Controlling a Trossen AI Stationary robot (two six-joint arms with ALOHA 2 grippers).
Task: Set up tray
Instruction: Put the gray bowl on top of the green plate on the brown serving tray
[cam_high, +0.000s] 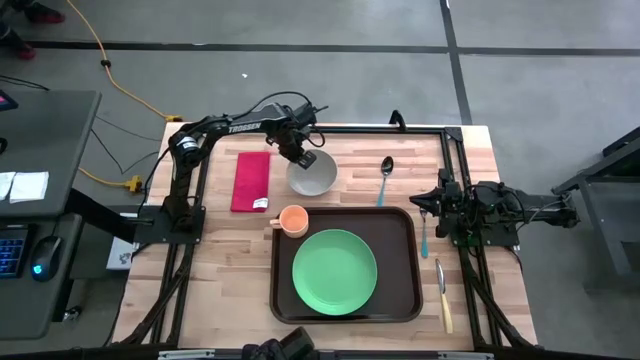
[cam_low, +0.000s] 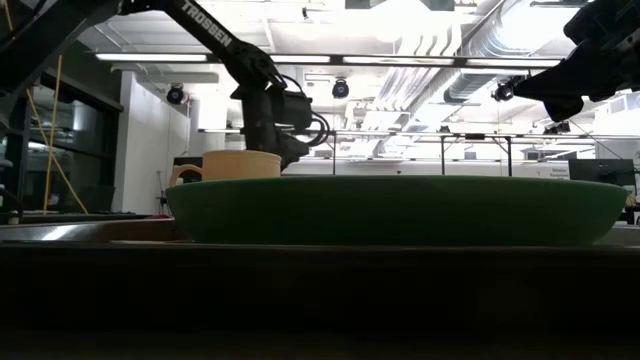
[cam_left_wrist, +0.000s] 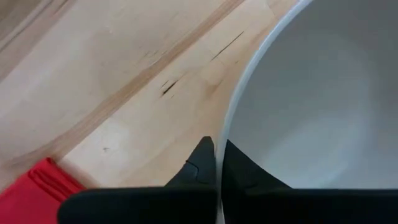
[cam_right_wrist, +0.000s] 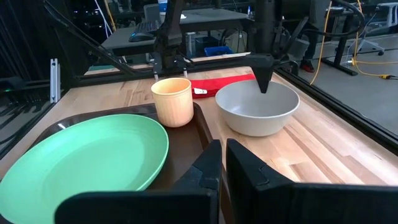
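The dark brown tray (cam_high: 406, 300) lies on the near half of the table. It holds the round green plate (cam_high: 335, 270) and, in its far-left corner, an orange cup (cam_high: 293, 220). A white bowl (cam_high: 314, 178) stands on the wood just beyond the tray. My left gripper (cam_high: 304, 158) reaches down to the bowl's far-left rim and is shut on it. My right gripper (cam_high: 432, 205) waits shut above the table's right side, touching nothing; its wrist view looks across the tray (cam_right_wrist: 205, 127) to the bowl (cam_right_wrist: 256, 107). My left gripper pinches the bowl's rim (cam_left_wrist: 225, 134) on its far-left side. One finger (cam_left_wrist: 242, 168) is inside the bowl and one finger (cam_left_wrist: 200, 163) outside. The fingers come from above, pointing down. The bowl sits upright with its base on the table.
A red napkin (cam_high: 251, 181) lies left of the bowl. A spoon (cam_high: 385, 178) lies right of it. A blue-handled utensil (cam_high: 425, 236) and a yellow-handled knife (cam_high: 444, 298) lie along the tray's right side. Black frame rails (cam_high: 420, 129) border the table.
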